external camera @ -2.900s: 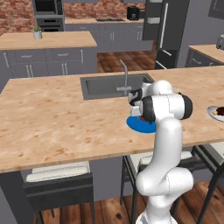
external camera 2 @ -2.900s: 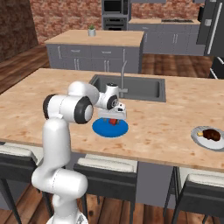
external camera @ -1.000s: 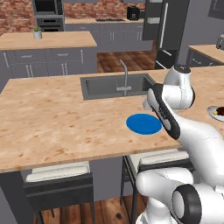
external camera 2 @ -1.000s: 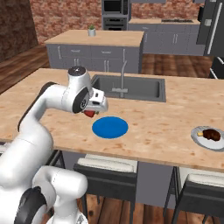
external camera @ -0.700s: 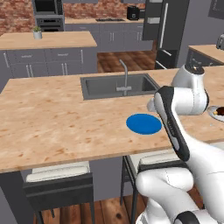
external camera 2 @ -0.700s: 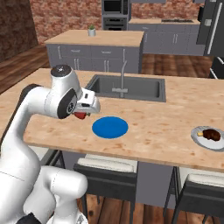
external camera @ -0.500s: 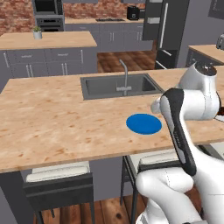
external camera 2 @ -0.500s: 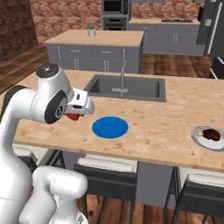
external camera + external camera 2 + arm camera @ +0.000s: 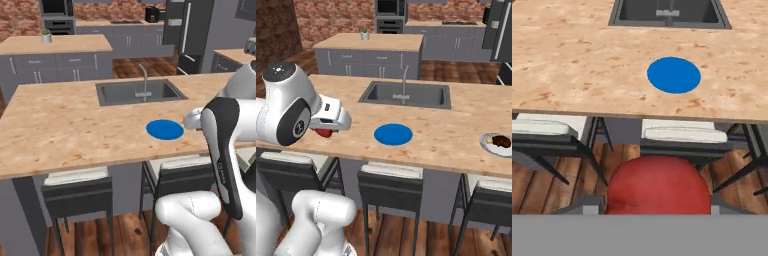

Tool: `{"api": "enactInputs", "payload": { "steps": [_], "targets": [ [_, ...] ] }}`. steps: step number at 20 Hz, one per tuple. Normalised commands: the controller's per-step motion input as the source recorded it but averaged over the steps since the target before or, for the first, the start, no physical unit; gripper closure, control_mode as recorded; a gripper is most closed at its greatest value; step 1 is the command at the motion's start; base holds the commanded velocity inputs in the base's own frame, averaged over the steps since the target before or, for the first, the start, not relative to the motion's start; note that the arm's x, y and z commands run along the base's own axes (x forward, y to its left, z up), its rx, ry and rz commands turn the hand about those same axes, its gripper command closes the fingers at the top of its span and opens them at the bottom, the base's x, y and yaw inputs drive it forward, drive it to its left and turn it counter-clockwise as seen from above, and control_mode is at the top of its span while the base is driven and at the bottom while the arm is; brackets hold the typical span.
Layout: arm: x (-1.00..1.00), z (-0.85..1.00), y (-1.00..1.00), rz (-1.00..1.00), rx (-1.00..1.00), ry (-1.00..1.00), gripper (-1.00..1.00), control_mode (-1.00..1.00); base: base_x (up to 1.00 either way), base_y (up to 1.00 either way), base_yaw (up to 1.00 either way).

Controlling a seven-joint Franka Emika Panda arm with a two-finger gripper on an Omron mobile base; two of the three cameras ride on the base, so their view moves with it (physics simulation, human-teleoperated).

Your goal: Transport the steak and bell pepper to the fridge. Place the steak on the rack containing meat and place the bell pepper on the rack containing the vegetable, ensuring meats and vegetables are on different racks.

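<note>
My gripper [image 9: 326, 131] is shut on the bell pepper [image 9: 324, 132], a small bright red fruit held off the counter's near edge, left of the blue plate [image 9: 393, 134]. In the hand view the bell pepper [image 9: 658, 185] bulges between the fingers, above the stools and wooden floor, and the blue plate [image 9: 673, 75] lies bare on the counter beyond. The steak [image 9: 501, 141] rests on a white plate [image 9: 487, 142] at the counter's right end. The fridge [image 9: 187, 25] stands dark grey and open at the back of the kitchen, its door [image 9: 501, 30] visible at the upper right.
A sink [image 9: 405, 94] with a faucet [image 9: 404, 80] is set into the wooden counter [image 9: 60, 125] behind the blue plate. Stools [image 9: 390, 172] stand under the near edge. A second island with a small plant [image 9: 364, 34] sits further back.
The arm has swung back from over the blue plate and off the counter's near edge, carrying the bell pepper with it. The blue plate now lies bare.
</note>
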Motion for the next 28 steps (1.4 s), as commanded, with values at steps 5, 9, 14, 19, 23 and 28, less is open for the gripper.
{"api": "enactInputs", "payload": {
  "steps": [5, 9, 14, 19, 23, 28],
  "targets": [
    [0.0, 0.0, 0.0, 0.0, 0.0, 0.0, 1.0, 1.0, -0.78, 1.0, 0.0],
    [0.0, 0.0, 0.0, 0.0, 0.0, 0.0, 1.0, 1.0, -0.11, 1.0, -0.02],
    [0.0, 0.0, 0.0, 0.0, 0.0, 0.0, 1.0, 1.0, 0.0, 1.0, -0.13],
    [0.0, 0.0, 0.0, 0.0, 0.0, 0.0, 1.0, 1.0, 0.0, 1.0, -0.11],
    [0.0, 0.0, 0.0, 0.0, 0.0, 0.0, 1.0, 1.0, 0.01, 1.0, -0.08],
    [0.0, 0.0, 0.0, 0.0, 0.0, 0.0, 1.0, 1.0, 0.14, 1.0, -0.1]
  ]
}}
